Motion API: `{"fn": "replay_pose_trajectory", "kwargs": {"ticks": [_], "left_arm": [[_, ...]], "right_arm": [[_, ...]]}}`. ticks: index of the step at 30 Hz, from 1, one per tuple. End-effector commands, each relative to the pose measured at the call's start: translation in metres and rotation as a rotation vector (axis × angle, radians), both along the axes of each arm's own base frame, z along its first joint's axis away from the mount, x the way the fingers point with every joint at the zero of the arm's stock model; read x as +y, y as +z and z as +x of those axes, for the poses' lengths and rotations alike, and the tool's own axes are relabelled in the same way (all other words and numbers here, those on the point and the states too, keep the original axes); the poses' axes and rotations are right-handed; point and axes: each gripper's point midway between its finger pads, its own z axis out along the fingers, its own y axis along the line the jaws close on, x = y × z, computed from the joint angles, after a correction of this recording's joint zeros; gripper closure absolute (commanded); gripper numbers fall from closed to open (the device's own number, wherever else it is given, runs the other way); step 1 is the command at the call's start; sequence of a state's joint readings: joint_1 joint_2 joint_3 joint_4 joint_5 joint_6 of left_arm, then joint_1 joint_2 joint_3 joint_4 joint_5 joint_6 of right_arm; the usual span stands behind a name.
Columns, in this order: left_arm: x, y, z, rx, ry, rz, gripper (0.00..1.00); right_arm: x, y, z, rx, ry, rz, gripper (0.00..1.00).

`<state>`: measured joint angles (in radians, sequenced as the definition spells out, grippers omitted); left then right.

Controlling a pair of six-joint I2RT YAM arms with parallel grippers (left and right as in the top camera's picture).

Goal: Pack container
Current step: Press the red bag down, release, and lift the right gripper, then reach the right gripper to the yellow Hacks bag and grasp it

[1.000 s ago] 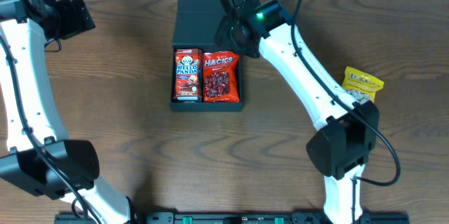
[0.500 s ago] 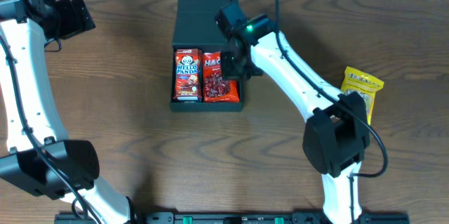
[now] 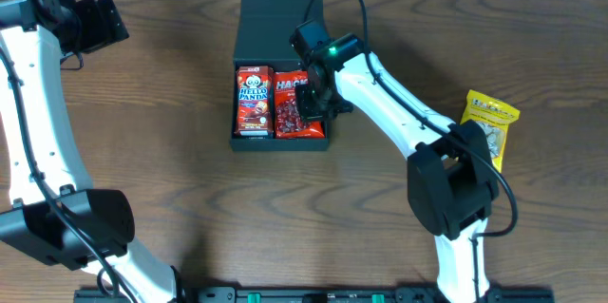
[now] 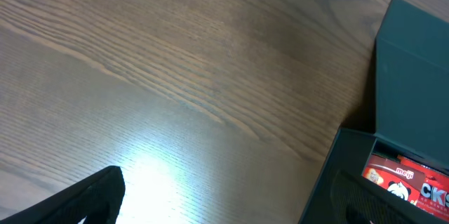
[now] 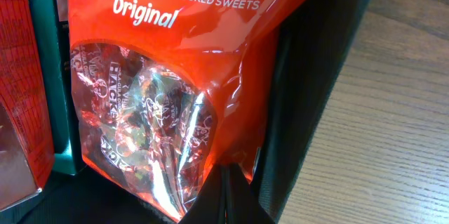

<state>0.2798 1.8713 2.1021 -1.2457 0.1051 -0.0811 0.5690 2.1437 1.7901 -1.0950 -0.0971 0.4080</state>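
Right gripper [image 5: 228,185]: note that its fingers are pressed together with no gap, and nothing is clamped between them. The closed tips sit at the right edge of the orange-red Hacks bag [image 5: 161,104], in the narrow space between the bag's crinkled film and the dark right wall of the container [image 5: 298,112]. You cannot tell whether the tips touch the film. In the overhead view the right arm [image 3: 399,118] reaches in from the near right and covers the right part of the bag.

Container: locate the matte black square box at the middle of the wooden table [image 3: 171,179], towards the far side. Its lid flap [image 3: 271,18] lies open on the far side. The tray holds two items side by side. The Hello Panda box [image 3: 254,101] is on the left and the Hacks bag is on the right, and a narrow divider separates the two along their long edges.

Left gripper [image 3: 100,23]: note that its fingers [image 4: 91,199] are spread wide and hold nothing. It hovers over bare table at the far left, well apart from the container. In the left wrist view the container's left wall and open flap appear at the right edge of the frame.

Other items: a yellow snack packet [image 3: 492,113] lies on the table at the right, well apart from the container. Its near edge is partly covered by the right arm.
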Motion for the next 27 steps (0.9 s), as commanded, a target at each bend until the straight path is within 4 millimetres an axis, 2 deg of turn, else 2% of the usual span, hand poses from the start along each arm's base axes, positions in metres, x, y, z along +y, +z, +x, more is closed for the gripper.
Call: {"fn": "replay_pose_trajectory", "kwargs": {"ticks": [1,3,6,8,11,13,16,18,20,23,27], "left_arm": [[0.0,-0.005,0.0,0.013,0.001,-0.008,0.05],[0.0,-0.005,0.0,0.013,0.001,-0.008,0.05],[0.0,-0.006,0.0,0.017,0.001,-0.009,0.05],[0.0,-0.006,-0.001,0.019,0.001,-0.009,0.05],[0.0,-0.006,-0.001,0.018,0.001,-0.009,0.05],[0.0,-0.006,-0.001,0.019,0.001,-0.009,0.05],[0.0,-0.006,-0.001,0.019,0.001,-0.009,0.05],[0.0,-0.006,-0.001,0.019,0.001,-0.009,0.05],[0.0,-0.006,-0.001,0.018,0.001,-0.009,0.05],[0.0,-0.006,-0.001,0.019,0.001,-0.008,0.05],[0.0,-0.006,-0.001,0.019,0.001,-0.008,0.05]], "right_arm": [[0.002,-0.007,-0.004,0.015,0.03,-0.007,0.99],[0.003,0.002,-0.005,0.018,0.051,0.002,0.99],[-0.003,0.034,0.0,-0.02,0.052,-0.012,0.99],[-0.008,0.065,0.008,-0.079,0.036,-0.006,0.99],[-0.024,0.124,0.028,-0.226,0.018,0.033,0.99],[-0.047,0.159,0.04,-0.324,-0.005,0.042,0.99],[-0.106,0.184,0.051,-0.385,-0.127,-0.015,0.99],[-0.152,0.183,0.055,-0.356,-0.229,-0.041,0.98],[-0.195,0.172,0.057,-0.297,-0.328,-0.041,0.99],[-0.245,0.147,0.055,-0.207,-0.46,0.001,0.98],[-0.296,0.11,0.041,-0.108,-0.563,0.07,0.99]]}}
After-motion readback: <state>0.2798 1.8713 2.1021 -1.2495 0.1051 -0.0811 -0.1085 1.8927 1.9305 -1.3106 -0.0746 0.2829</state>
